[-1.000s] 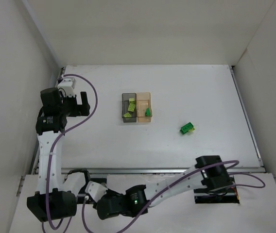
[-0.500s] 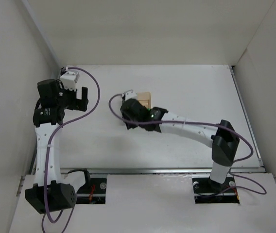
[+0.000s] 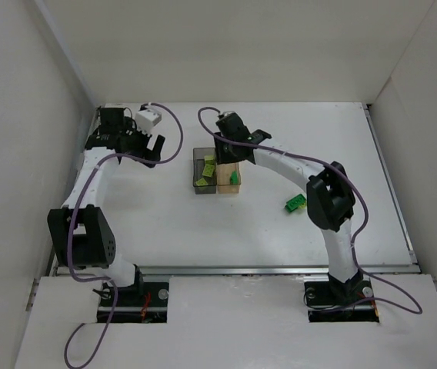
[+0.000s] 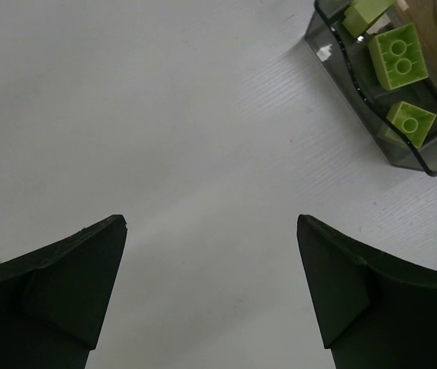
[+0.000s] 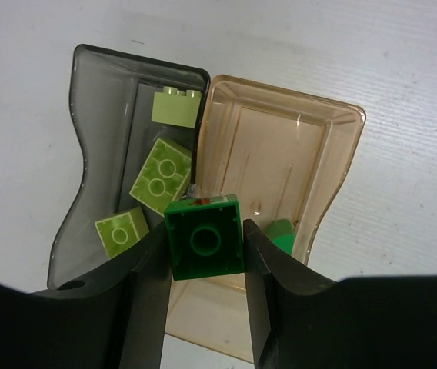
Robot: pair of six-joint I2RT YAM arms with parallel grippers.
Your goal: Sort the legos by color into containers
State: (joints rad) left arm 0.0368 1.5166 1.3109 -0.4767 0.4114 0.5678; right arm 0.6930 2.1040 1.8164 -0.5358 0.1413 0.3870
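Poised to drop the dark brick (image 5: 204,237)
The right gripper (image 5: 205,246) pinches it above the seam between grey bin (image 5: 88,154) and amber bin (image 5: 280,146); amber lies just right. The left gripper (image 4: 211,238) hangs spread, empty, farther left.

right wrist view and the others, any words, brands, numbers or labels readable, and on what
None can be read in any view.
Dark green studded plastic brick in the right tool: reddish speck on its upper edge, too small to read.
Pale yellow-green bricks: studs show no legible lettering.
Smoky grey translucent bin and pale amber translucent bin: no labels.
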